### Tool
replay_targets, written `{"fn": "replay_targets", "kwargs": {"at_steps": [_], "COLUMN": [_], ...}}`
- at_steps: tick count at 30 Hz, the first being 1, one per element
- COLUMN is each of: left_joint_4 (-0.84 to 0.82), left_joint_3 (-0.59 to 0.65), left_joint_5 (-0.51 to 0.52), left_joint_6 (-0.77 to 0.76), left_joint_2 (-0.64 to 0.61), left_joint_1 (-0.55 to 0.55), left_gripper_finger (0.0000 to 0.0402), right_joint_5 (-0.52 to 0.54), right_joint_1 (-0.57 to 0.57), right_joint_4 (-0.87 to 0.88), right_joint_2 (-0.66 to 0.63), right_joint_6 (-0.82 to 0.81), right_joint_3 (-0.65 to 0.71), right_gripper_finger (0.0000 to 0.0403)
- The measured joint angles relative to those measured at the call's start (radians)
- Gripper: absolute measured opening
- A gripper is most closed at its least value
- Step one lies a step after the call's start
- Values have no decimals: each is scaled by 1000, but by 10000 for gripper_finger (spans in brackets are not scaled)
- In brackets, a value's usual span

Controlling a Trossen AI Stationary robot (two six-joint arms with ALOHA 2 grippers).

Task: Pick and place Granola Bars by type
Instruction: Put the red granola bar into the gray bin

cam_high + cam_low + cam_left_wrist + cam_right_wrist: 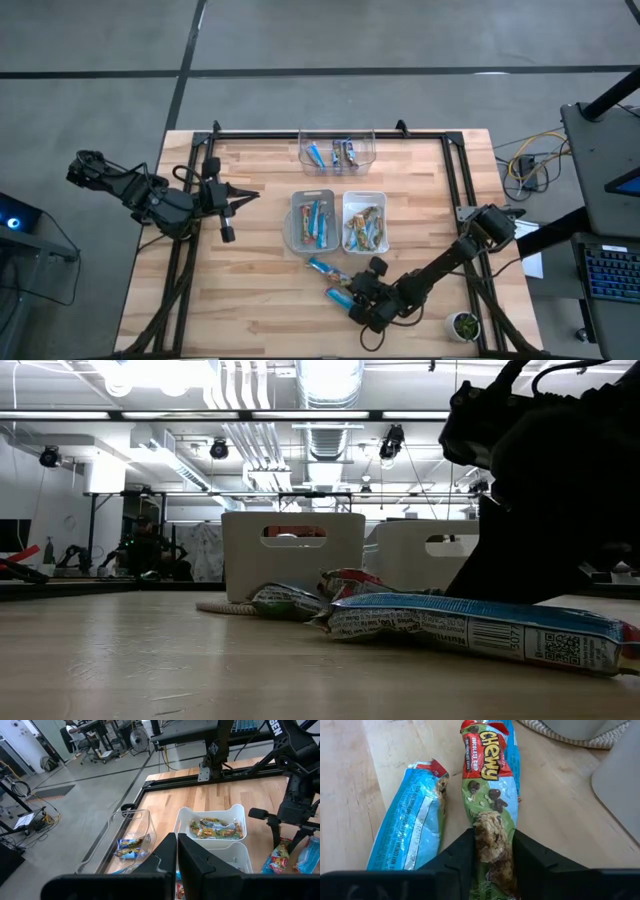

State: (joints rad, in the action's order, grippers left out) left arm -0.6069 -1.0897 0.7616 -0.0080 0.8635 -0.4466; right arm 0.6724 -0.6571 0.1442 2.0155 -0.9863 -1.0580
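Observation:
Three Granola Bars lie loose on the wooden table in front of the bins: a green-and-red one (pixel 490 785), a blue one (pixel 412 830) beside it, and another blue one partly under its far end. In the high view the green bar (pixel 322 266) lies just near of the grey bin, and the blue bar (pixel 338 295) beside it nearer still. My right gripper (pixel 493 834) reaches in from the near right and is shut on the green bar's near end. My left gripper (pixel 235 195) hangs shut above the table's left side, holding nothing. My right gripper pinches the green bar near its near end (pixel 492 857), with one finger (pixel 462 852) on each long side. The fingers slant down from the table's near right, and the bar runs on ahead of them. The bar lies flat on the table.
A grey bin (pixel 293 225) with blue bars and a white bin (pixel 364 197) with greenish-gold bars stand side by side mid-table. A clear bin (pixel 336 135) with mixed bars stands at the far edge. A small green pot (pixel 463 325) sits near the right corner.

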Motion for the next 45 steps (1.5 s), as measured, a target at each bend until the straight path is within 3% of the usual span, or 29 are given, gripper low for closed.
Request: {"fn": "replay_targets", "kwargs": {"at_steps": [17,30,37,45], "left_joint_4": [8,16,21,23], "left_joint_3": [0,0,0,0], "left_joint_5": [0,0,0,0], "left_joint_6": [0,-18,-21,-37], "left_joint_2": [-2,-4,-4,-4], "left_joint_1": [0,0,0,0], "left_gripper_finger": [0,0,0,0], "right_joint_5": [-29,2,1,-40], "right_joint_1": [-1,28,110,288], "right_joint_4": [50,491,548,524], "right_joint_2": [-44,-176,-237,-303], "right_joint_6": [51,55,177,236], "right_joint_3": [-89,-277,-305,-299], "right_gripper_finger": [68,61,61,61]}}
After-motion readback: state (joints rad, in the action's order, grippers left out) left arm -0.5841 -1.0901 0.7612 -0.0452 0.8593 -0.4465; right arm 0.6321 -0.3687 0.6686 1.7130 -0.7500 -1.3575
